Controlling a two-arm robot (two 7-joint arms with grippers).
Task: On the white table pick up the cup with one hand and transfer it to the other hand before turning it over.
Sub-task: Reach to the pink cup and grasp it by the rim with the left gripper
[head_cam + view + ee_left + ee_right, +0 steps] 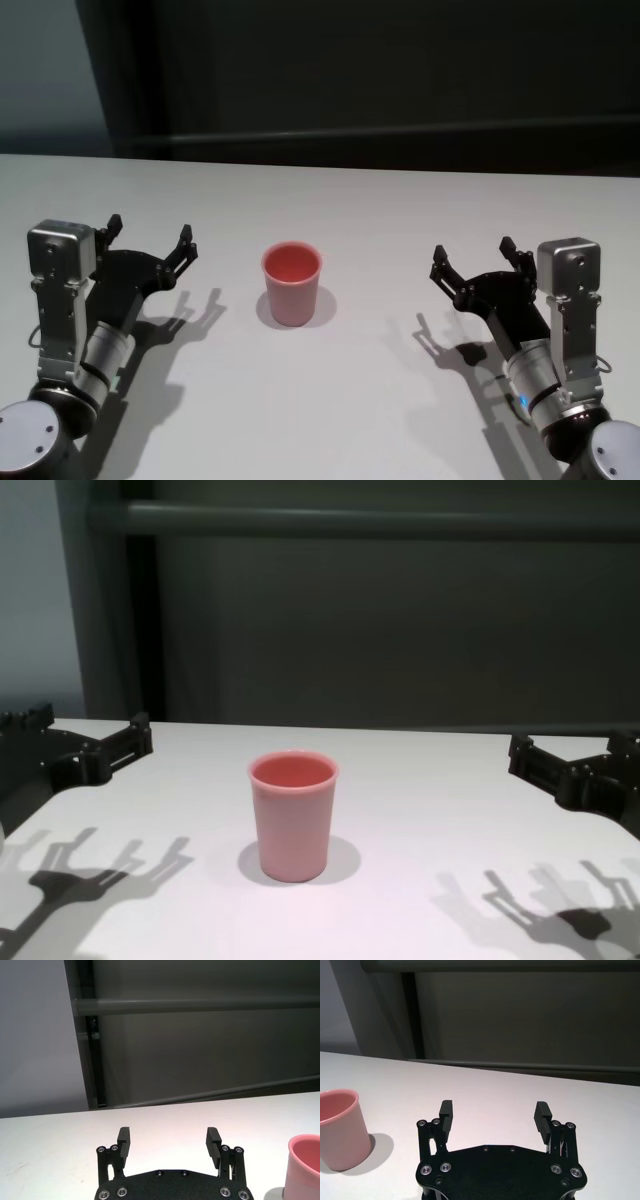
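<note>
While the cup [292, 283] stands upright on the white table [380, 400], left tool [150, 240] and right tool [472, 258] flank it, spread wide, empty.

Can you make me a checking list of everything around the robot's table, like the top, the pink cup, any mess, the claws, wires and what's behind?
Surface: large matte white table, bare apart from the cup and shadows.
Job's things: small pink plastic cup, handleless, upright, mouth up, midway between the arms, touched by neither.
Clutter: nothing seen.
Grippers: black pronged left gripper open, empty, hanging above the table to the cup's left; matching right gripper open, empty, to the cup's right.
Cables: a thin wire loop beside the left arm; nothing on the table.
Surroundings: dark wall with a horizontal grey rail behind the far edge; paler wall panel on the left.
</note>
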